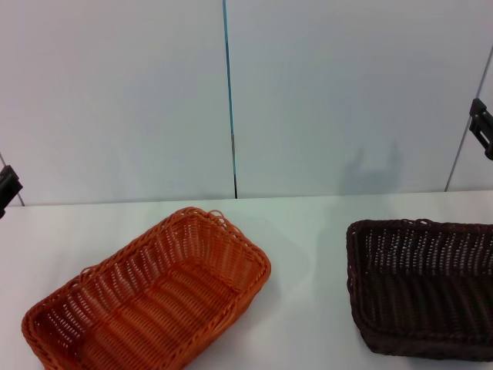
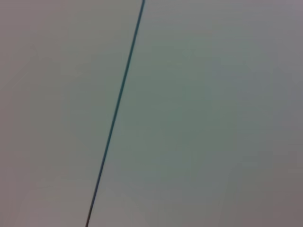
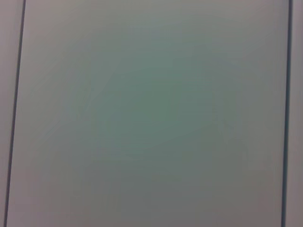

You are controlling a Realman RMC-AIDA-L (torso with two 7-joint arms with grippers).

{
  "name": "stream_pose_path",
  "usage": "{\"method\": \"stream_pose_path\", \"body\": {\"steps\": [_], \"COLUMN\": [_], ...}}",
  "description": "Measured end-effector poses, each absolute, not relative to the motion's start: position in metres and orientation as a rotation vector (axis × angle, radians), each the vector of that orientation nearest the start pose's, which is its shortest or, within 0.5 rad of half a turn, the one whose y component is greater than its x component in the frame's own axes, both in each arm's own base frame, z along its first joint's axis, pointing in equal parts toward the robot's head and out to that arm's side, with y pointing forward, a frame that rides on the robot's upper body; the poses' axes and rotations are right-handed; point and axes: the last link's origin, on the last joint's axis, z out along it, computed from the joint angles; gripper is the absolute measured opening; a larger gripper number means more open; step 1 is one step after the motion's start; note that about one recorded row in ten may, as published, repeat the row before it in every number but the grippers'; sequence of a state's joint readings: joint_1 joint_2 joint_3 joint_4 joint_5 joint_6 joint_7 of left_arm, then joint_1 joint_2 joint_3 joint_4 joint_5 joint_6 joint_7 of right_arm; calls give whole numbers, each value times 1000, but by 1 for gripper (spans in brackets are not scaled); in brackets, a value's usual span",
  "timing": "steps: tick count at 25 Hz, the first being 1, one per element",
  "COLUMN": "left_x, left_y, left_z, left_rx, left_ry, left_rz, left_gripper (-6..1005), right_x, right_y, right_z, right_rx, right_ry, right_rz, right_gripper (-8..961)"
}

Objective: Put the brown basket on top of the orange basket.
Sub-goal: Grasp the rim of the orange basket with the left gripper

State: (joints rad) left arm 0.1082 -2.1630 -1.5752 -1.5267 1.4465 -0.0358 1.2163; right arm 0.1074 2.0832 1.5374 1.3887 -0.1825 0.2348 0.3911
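The orange basket [image 1: 150, 297] lies empty on the white table at the front left, set at an angle. The brown basket [image 1: 424, 285] stands empty at the front right, partly cut off by the head view's right edge, well apart from the orange one. My left gripper [image 1: 8, 187] shows only as a dark piece at the left edge, raised above the table. My right gripper [image 1: 482, 127] shows as a dark piece at the right edge, high above the brown basket. Both wrist views show only the wall panels.
A white table [image 1: 308, 231] carries both baskets, with bare surface between them. A pale panelled wall [image 1: 323, 92] with a dark vertical seam [image 1: 229, 92] stands right behind the table.
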Motion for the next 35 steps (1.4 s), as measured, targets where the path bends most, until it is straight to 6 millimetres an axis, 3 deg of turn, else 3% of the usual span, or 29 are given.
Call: {"method": "stream_pose_path", "body": {"steps": [16, 24, 29, 35], "left_x": [-258, -248, -255, -270], "left_y": [324, 296, 289, 300], "left_z": [88, 115, 120, 117], "left_rx": [-1396, -1396, -1385, -1444], "left_ry": [-934, -873, -885, -966], "left_rz": [-733, -769, -764, -808], "left_gripper": [887, 886, 885, 870], "right_x": [200, 198, 199, 199], "right_y": [373, 374, 376, 375], "right_z": [83, 82, 81, 80], "right_rx": [-504, -500, -500, -500], "right_ry": [-1845, -1849, -1854, -1857], "right_rz": [-1635, -1632, -1631, -1629], "right_gripper": [562, 562, 562, 563]}}
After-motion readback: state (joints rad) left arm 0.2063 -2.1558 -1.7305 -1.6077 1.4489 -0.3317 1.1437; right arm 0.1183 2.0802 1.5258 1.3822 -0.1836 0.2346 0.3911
